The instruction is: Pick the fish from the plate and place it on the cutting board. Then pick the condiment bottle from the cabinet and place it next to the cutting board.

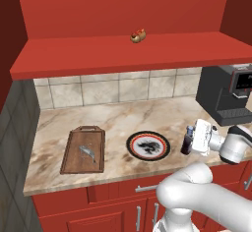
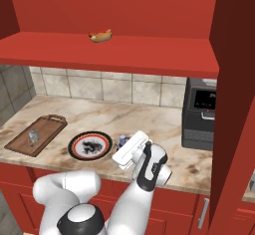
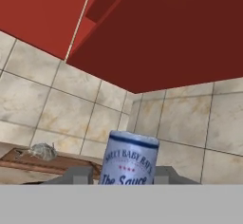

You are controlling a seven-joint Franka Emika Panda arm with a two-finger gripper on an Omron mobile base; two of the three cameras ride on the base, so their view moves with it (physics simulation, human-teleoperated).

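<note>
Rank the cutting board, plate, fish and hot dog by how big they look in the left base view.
1. cutting board
2. plate, clearly smaller than the board
3. fish and hot dog: both tiny and look about alike; the hot dog sits farther back on the shelf, so I won't rank them.

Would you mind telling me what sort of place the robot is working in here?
A kitchen, rendered rather than real: a marble counter backed by tiles, a red cabinet with a shelf above it, and a coffee machine at its right end.
</note>
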